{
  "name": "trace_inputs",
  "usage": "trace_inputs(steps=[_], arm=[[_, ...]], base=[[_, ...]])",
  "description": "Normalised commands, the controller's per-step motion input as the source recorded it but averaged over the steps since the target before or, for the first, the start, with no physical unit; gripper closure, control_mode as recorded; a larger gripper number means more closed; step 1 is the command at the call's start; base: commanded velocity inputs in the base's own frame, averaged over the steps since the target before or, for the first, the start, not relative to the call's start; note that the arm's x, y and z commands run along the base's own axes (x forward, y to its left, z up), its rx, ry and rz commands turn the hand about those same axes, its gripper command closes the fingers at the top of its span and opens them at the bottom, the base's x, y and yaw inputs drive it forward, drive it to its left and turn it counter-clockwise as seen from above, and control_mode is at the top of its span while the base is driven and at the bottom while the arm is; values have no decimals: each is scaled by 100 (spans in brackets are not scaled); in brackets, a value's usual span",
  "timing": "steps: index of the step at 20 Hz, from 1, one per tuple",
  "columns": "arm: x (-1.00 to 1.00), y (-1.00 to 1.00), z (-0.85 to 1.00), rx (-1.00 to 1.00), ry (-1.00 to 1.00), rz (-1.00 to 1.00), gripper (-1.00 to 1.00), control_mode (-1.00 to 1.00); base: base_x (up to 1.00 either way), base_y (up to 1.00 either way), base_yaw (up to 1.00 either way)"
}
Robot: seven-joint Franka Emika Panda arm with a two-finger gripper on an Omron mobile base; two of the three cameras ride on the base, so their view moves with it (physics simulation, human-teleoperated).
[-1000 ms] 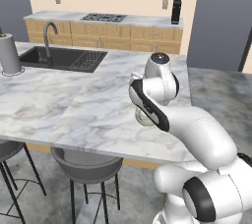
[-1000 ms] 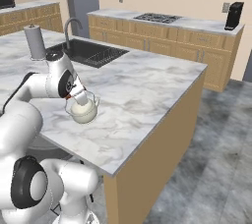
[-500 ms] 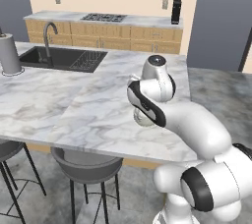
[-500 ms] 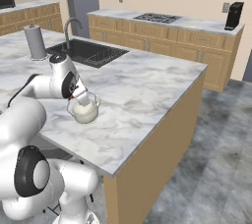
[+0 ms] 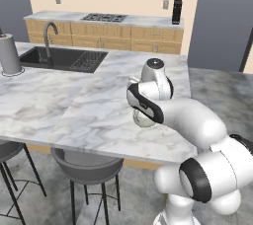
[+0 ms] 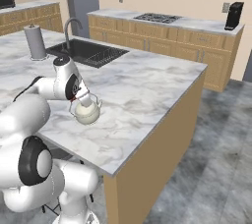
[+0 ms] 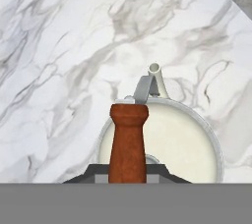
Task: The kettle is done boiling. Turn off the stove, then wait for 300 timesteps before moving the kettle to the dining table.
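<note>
Gripper (image 6: 84, 101) clenched on the kettle (image 6: 87, 113) by its wooden handle bar (image 7: 127, 142), above the dining table (image 6: 147, 85); probably rigid, sloshing, swing-prone.

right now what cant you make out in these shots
- Whether the kettle touches the dining table or hangs just above it: its base is too small in both base views.
- Tool fingertips: hand view's bottom edge cuts them off at the wooden bar.
- Stove knobs: too small in both base views.
</note>
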Motion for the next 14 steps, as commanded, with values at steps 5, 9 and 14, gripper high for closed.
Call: trace_inputs(steps=[5,9,14], arm=[[18,0,-18,0,0,0,100,-100],[20,0,-19,0,1,0,100,-100],[19,0,-18,0,2,0,100,-100]], base=[[0,0,0],[0,0,0],[0,0,0]])
